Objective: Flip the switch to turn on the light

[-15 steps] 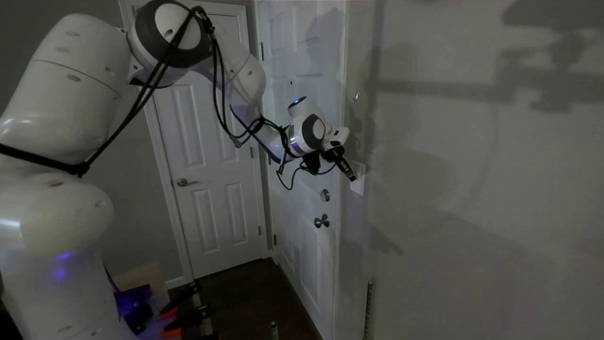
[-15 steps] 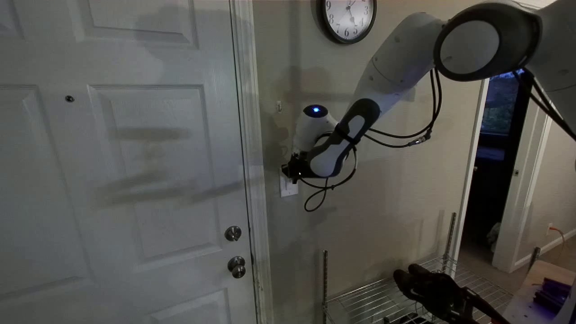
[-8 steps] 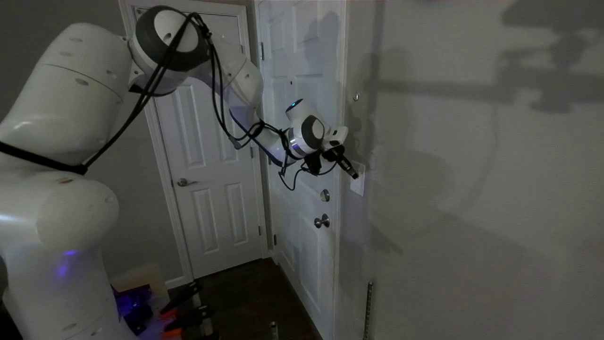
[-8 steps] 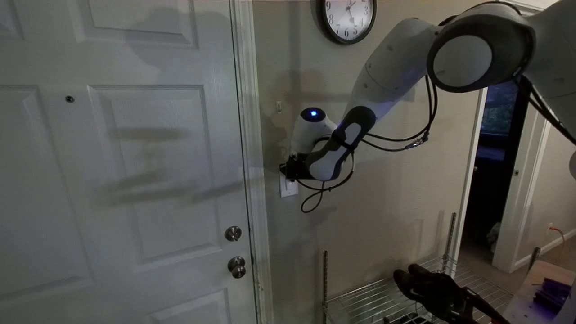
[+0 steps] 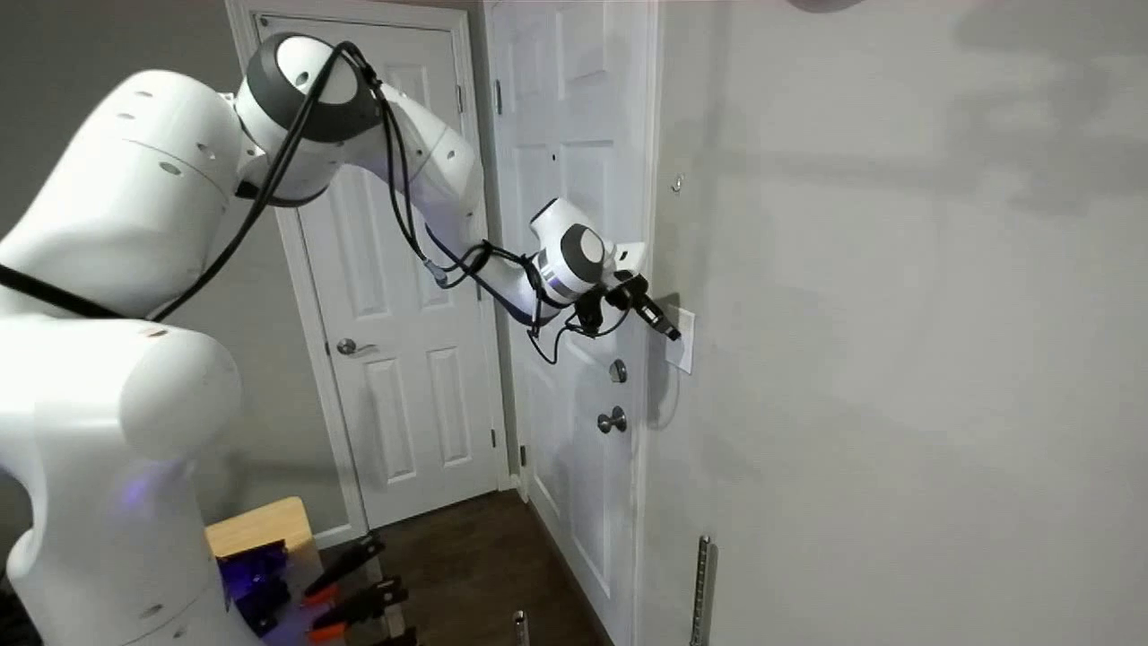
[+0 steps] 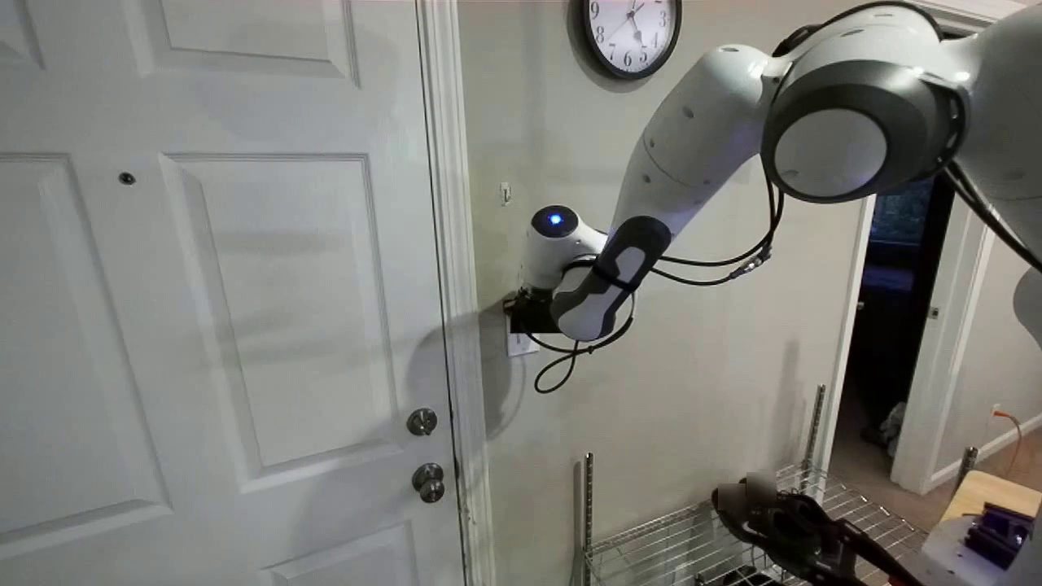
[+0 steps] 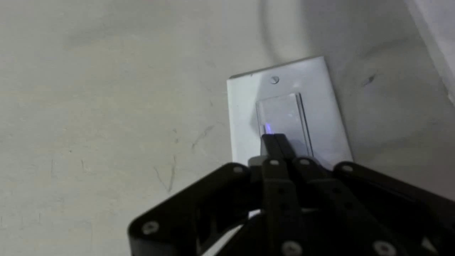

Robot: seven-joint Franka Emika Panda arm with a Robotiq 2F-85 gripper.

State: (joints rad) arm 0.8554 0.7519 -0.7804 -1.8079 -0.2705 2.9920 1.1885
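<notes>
The switch is an upright white wall plate [image 7: 245, 110] with a wide flat rocker [image 7: 282, 110]. It also shows in both exterior views [image 5: 685, 348] [image 6: 522, 345], partly covered by my gripper. My gripper [image 7: 275, 137] is shut with nothing between its fingers, and its two black fingertips lie side by side. In the wrist view the tips are over the rocker and hide its lower part; they look to be at or very close to its surface. The gripper [image 5: 674, 335] points down toward the plate in an exterior view. The room is brightly lit.
A white door with a deadbolt [image 6: 422, 422] and a round knob [image 6: 427, 483] stands beside the switch. A small hook [image 5: 677, 183] is on the wall above it. A wire shelf [image 6: 651, 537] holding a black object stands below. A clock [image 6: 631, 37] hangs higher up.
The room has gone from dim to brightly lit. The arm's elbow has sunk and the hand has stayed level. The shut fingertips stay at the switch plate.
</notes>
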